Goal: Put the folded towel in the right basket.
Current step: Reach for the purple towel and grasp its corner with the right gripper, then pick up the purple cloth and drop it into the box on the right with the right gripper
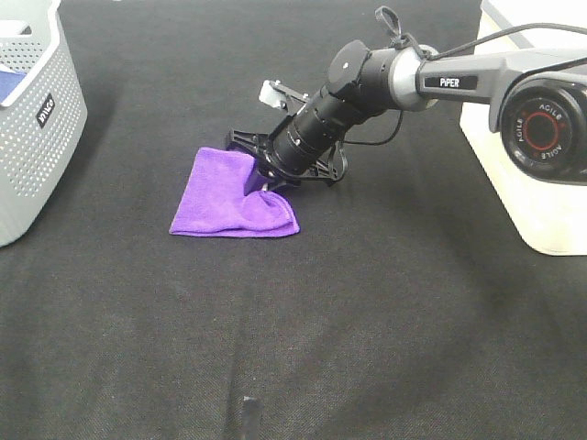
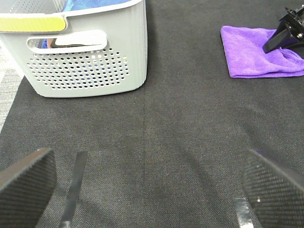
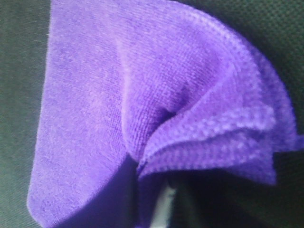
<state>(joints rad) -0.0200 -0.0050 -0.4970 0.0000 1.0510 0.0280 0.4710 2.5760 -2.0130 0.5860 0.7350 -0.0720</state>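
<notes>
- The purple towel lay folded on the black mat, left of the middle of the high view, roughly midway between the two baskets and touching neither
- Most of the towel rested flat; its right-hand edge was gathered and raised off the mat into a small bunch
- The right gripper reached across from the right side, tilted steeply down, with its tip at that raised edge
- Its fingers were closed together on the bunched layers of the towel, pinching them; the right wrist view showed the stacked folds pulled up to a ridge close to the camera, with the rest of the cloth sloping down to the mat
- The white basket stood at the right edge of the high view, partly behind the right arm's base and well apart from the towel
- The grey basket, perforated on its walls, stood at the left edge; something blue showed inside it
- The left gripper hung over bare mat with its fingers spread wide and nothing between them
- From the left wrist view the towel lay far off, beyond the grey basket's near corner
</notes>
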